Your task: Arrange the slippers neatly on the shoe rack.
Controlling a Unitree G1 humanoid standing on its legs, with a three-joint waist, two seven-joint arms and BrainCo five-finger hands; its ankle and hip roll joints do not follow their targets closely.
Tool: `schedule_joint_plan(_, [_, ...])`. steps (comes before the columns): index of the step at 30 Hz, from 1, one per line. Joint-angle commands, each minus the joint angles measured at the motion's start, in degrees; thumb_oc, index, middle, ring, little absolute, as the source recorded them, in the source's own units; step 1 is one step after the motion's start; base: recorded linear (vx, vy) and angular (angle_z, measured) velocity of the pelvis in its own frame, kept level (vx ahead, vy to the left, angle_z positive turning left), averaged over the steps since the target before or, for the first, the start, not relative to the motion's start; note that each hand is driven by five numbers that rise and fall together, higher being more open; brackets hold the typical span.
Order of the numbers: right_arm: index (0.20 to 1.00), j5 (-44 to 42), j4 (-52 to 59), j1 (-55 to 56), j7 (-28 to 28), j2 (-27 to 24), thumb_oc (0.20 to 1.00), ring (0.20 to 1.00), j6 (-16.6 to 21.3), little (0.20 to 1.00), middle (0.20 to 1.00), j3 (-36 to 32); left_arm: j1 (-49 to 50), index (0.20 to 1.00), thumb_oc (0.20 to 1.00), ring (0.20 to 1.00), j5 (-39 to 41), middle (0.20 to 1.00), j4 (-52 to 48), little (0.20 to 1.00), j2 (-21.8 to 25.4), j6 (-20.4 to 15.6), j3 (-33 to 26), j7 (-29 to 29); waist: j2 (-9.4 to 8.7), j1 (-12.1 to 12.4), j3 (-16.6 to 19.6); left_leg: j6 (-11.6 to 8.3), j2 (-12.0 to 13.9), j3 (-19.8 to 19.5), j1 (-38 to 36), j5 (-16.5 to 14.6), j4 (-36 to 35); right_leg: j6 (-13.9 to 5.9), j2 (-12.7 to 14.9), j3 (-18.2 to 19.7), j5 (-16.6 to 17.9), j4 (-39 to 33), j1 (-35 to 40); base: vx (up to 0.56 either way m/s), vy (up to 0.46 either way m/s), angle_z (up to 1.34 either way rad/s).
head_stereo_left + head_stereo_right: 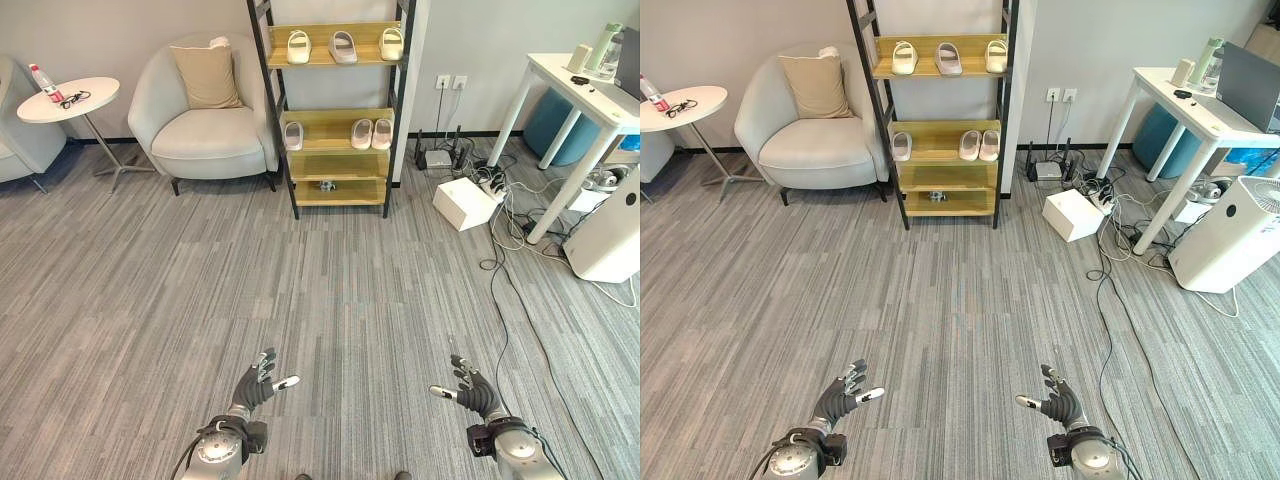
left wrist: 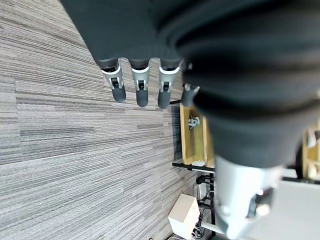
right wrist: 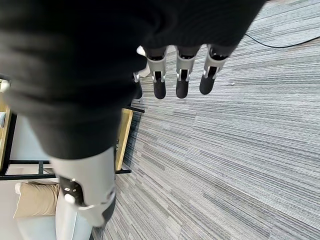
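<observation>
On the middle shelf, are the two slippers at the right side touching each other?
Cannot tell. In the left eye view the two slippers on the shoe rack sit side by side, too far to show contact or gap.

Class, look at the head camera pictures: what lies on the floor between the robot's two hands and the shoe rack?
Nothing: in the left eye view only bare grey carpet stretches from the left hand and right hand to the shoe rack.

Shoe rack [image 1: 335, 115]: black frame, light yellow-wood shelves; the slippers [image 1: 342, 46] on it were cream, pale grey and pale pink. Carpet [image 1: 250, 290] was grey, streaked in fine light and dark stripes. Armchair [image 1: 205, 125] was off-white with a tan cushion [image 1: 207, 76]; side table [image 1: 68, 100] and desk [image 1: 585, 90] were white.
</observation>
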State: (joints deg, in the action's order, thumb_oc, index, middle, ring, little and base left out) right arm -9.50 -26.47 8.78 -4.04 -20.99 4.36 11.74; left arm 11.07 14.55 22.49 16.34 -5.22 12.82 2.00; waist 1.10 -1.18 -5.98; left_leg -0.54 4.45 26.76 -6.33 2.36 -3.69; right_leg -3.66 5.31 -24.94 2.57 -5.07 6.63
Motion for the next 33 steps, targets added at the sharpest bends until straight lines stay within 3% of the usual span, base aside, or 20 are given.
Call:
schedule_joint_plan(1, [1.0,0.3,2.7,-1.8,0.1,0.7,1.0,1.0,1.6,1.0,1.0,-0.5,-0.7,1.0,1.0,1.0,-1.8,1.0,-3.0,1.0,1.4,-2.5,-1.9,-0.1,-1.41,-0.6,0.2,-5.31,4.3,-2.9,-1.4,0.9,-1.3,-4.61,4.2,-1.3,-2.6,0.1,3.7,0.0,0.0,0.0])
schedule_joint_plan(8, [1.0,0.1,2.4,-1.8,-0.4,1.4,1.0,1.0,1.4,1.0,1.0,-0.2,-0.7,1.0,1.0,1.0,4.3,1.0,-1.9,1.0,-0.8,-2.7,-4.0,1.8,-1.76,-0.5,0.3,-5.17,4.2,-3.2,-1.6,0.9,-1.3,-4.46,4.1,-1.6,-2.6,0.1,4.0,0.0,0.0,0.0])
schedule_joint_plan(23, [1.0,-0.3,2.6,-0.7,-0.2,1.1,1.0,1.0,1.1,1.0,1.0,-1.3,1.3,1.0,1.0,1.0,1.2,1.0,-1.4,1.0,-0.1,-2.2,-5.6,2.1,-1.84,-0.4,-0.2,-5.05,3.9,-3.3,-1.6,0.6,-1.3,-4.65,4.3,-1.9,-2.5,0.1,4.0,0.01,0.002,0.01])
schedule_joint_plan(30, [1.0,-1.0,3.2,-2.3,-0.8,1.0,1.0,1.0,1.0,1.0,1.0,-2.0,-0.8,1.0,1.0,1.0,-0.3,1.0,-3.6,1.0,1.5,-3.4,-8.1,4.7,-2.82,0.5,-1.2,-4.19,2.5,-4.0,-0.5,-0.6,-0.8,-5.64,5.2,-1.5,-1.7,0.1,3.2,0.02,0.078,0.0])
schedule_joint_plan(31, [1.0,-2.0,3.2,-2.9,-1.0,1.2,1.0,1.0,1.0,1.0,1.0,-3.1,-1.2,1.0,1.0,1.0,-1.4,1.0,-4.7,1.0,2.4,-3.4,-8.2,4.9,-3.12,0.6,-1.7,-3.27,1.4,-4.4,0.1,-1.4,-0.4,-6.25,6.1,-1.4,-1.2,1.6,2.3,-0.01,0.345,0.01])
schedule_joint_plan(32, [1.0,-2.9,3.4,-3.2,-0.8,2.0,1.0,1.0,1.2,1.0,1.0,-4.5,-1.5,1.0,1.0,1.0,-2.2,1.0,-5.1,1.0,3.3,-3.2,-8.4,5.0,-3.14,0.4,-3.2,-1.19,-0.2,-4.9,0.3,-2.9,-0.1,-7.5,9.1,0.5,-2.3,13.5,-3.3,0.0,0.404,-0.06])
schedule_joint_plan(33, [1.0,-3.2,3.2,-3.3,-0.7,2.3,1.0,1.0,1.2,1.0,1.0,-4.8,-1.4,1.0,1.0,1.0,-2.3,1.0,-5.7,1.0,3.5,-3.3,-8.6,5.0,-3.3,0.4,-3.8,-0.47,-0.9,-4.7,-0.1,-3.5,-0.1,-8.8,10.9,1.3,-1.2,18.5,-5.7,0.02,0.403,-0.03])
